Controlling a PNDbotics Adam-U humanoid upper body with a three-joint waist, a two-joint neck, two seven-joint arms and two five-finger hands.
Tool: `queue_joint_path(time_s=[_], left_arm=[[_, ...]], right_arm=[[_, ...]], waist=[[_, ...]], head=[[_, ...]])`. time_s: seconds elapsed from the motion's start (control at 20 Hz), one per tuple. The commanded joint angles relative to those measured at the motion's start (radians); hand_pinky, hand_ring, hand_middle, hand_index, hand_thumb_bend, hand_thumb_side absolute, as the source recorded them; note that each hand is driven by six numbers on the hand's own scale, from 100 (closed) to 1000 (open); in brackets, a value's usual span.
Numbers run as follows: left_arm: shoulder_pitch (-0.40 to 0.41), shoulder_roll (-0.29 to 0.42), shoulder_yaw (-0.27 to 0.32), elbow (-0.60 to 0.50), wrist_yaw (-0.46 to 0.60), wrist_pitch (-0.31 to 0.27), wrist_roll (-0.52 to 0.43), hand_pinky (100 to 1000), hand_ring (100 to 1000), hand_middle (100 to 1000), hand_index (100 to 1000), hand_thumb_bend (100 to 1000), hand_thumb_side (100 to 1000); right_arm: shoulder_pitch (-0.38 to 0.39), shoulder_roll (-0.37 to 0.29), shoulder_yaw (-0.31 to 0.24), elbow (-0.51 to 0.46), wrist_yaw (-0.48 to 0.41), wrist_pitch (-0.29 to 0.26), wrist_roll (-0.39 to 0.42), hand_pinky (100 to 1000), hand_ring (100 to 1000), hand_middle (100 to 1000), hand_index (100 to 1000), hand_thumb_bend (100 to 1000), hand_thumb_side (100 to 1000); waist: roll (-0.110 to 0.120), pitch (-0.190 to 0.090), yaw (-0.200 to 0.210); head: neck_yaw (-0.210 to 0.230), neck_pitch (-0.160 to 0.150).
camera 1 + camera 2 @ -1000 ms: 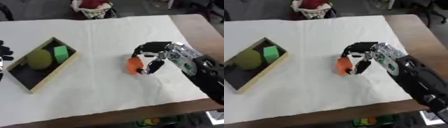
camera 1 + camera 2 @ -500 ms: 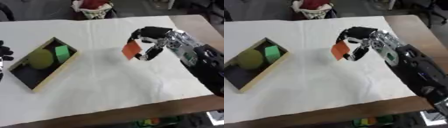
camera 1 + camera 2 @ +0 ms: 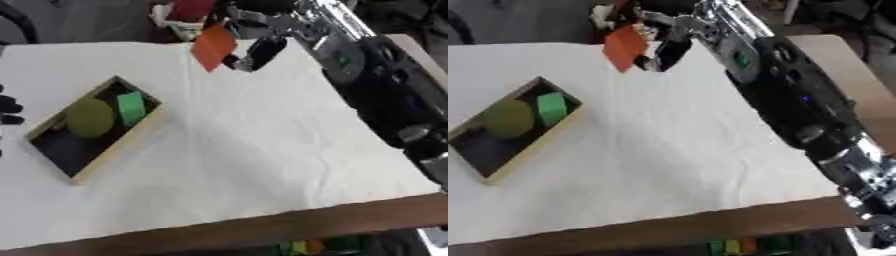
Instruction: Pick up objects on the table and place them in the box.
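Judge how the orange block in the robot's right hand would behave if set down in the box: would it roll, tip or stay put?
The orange block shows flat faces and sharp corners, so it would probably stay put, not roll. The right hand pinches it without visible bending, so it seems stiff. The box already holds two things, so it might land tilted.
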Motion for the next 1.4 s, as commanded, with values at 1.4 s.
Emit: queue_joint_path(time_s=[1.4], left_arm=[[-0.046,-0.011,-0.028,-0.022,0.026,-0.004,-0.029,592,624,570,742,100,600]], right_arm=[[-0.103,0.316,-0.194,0.393,0.455,-0.047,-0.193,801,805,708,846,110,150]], waist=[[0.011,0.019,0.115]], head=[[-0.078,0.005]])
